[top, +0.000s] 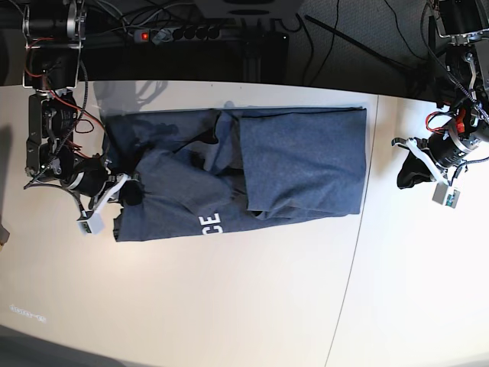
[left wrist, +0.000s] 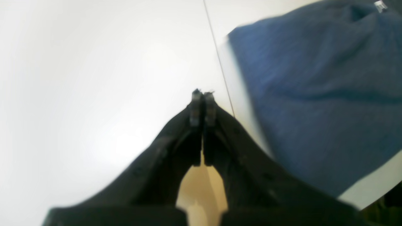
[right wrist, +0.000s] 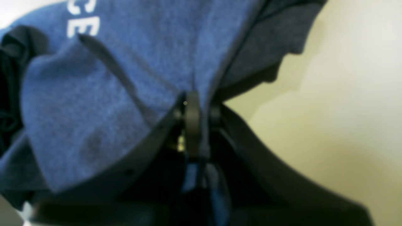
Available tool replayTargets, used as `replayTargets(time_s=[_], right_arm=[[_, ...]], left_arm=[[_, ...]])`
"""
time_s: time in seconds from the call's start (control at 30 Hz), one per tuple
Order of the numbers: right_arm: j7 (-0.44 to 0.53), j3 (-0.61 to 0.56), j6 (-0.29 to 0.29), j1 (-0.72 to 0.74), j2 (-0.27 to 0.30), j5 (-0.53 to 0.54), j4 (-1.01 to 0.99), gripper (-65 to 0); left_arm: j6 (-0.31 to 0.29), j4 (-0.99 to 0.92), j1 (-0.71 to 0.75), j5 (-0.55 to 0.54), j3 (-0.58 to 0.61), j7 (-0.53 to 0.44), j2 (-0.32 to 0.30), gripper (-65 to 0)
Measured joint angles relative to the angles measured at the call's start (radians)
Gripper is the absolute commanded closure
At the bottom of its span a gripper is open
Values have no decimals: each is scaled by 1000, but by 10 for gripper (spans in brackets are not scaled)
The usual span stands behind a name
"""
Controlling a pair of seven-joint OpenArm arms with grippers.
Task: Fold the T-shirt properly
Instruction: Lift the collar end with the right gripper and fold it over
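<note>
T-shirt [top: 252, 172] lies on white tabletop [top: 229, 306], partly folded and rumpled, white letters [top: 208, 224] visible near lower edge in base view. Right claw [right wrist: 196, 105] clenched on fold of shirt cloth at shirt's left end in base view; blue fabric bunched between fingers. Left claw [left wrist: 203, 94] closed, fingertips together, nothing between them, over bare tabletop, apart from shirt's edge. Thin seam line [left wrist: 218, 59] runs across tabletop beside it.

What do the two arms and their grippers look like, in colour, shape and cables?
Both grippers, left gripper and right gripper, have black, wedge-shaped fingers tapering to narrow tips. In the base view each arm has open metal frames, loose red and black cables, and a white wrist part. The left arm shows an orange-red piece.
</note>
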Motion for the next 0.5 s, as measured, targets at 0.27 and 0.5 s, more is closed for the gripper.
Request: replayTargets(time_s=[0.27,0.5], right_arm=[[-41,88,2,-3,74,-12,-8,0],[-69,144,7,-9,74,76,17,0]], left_arm=[[-2,-1,39,-13,0,3,0,0],[-3,-1,64,-14,0,3,0,0]])
